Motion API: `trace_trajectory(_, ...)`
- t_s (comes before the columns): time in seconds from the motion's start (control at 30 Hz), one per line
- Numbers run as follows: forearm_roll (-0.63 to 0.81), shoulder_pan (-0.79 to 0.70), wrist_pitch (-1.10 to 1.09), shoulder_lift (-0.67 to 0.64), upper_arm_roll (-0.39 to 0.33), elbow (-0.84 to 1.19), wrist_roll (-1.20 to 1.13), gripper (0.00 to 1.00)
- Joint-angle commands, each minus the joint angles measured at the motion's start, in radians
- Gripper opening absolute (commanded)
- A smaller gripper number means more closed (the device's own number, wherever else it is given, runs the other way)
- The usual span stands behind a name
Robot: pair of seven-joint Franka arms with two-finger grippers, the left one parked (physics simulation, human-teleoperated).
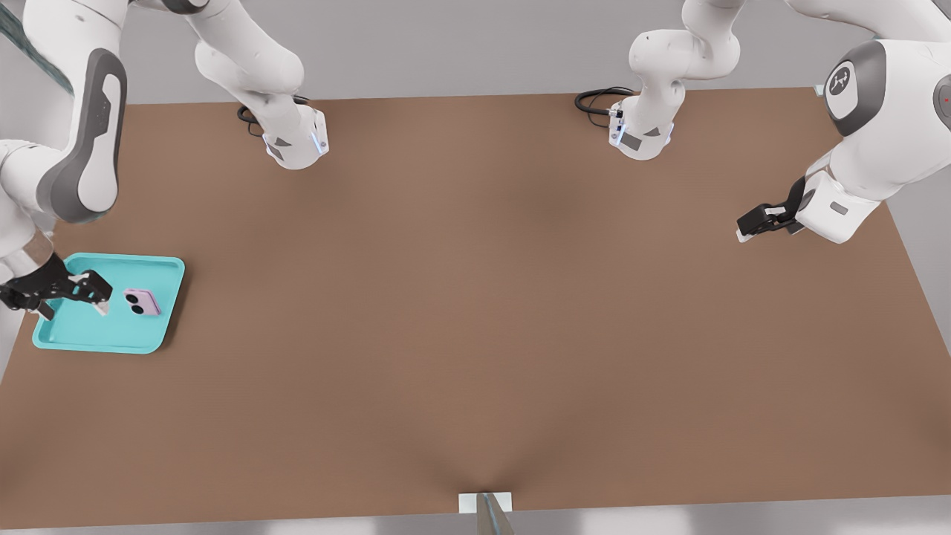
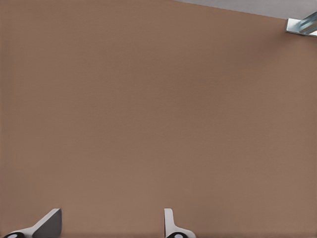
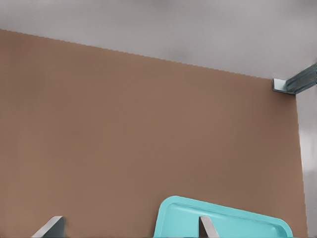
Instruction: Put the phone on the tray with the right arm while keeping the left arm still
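Phone [image 1: 142, 302] first: it is small, pale pink and squarish with rounded corners, and two round black camera lenses sit side by side on its upward face. It lies flat inside the tray [image 1: 157, 267], on the half nearer the front view's right, well within the rim and far smaller than the tray itself. That tray is turquoise, rectangular with rounded corners and a low raised rim, and it rests on the brown table [image 1: 475, 312] near the front view's left edge.

My gripper [image 1: 102, 296] hangs over the tray's left part in the front view, just beside the phone and not touching it; my fingers are spread apart and hold nothing. My right arm [image 1: 67, 141] reaches in from the front view's upper left.

Only the front view shows the phone. My wrist camera sees two corners and the rim of the tray [image 3: 171, 208], my two pale fingertips [image 3: 207, 229] with a wide gap between them, open brown table beyond, and a metal bracket [image 3: 292, 82] at the table's far corner.
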Motion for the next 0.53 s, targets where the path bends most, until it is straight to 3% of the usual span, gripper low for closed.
trace_trajectory(0.0,-0.069,0.099,-0.499,0.008,0.026,0.174,0.307,1.00)
trace_trajectory(0.07,-0.068,0.080,-0.534,-0.040,0.077,0.161,0.307,1.00)
trace_trajectory(0.23,-0.060,0.105,-0.571,0.026,0.081,0.235,0.459,1.00)
trace_trajectory(0.5,-0.045,0.149,-0.580,0.034,0.041,0.247,0.448,1.00)
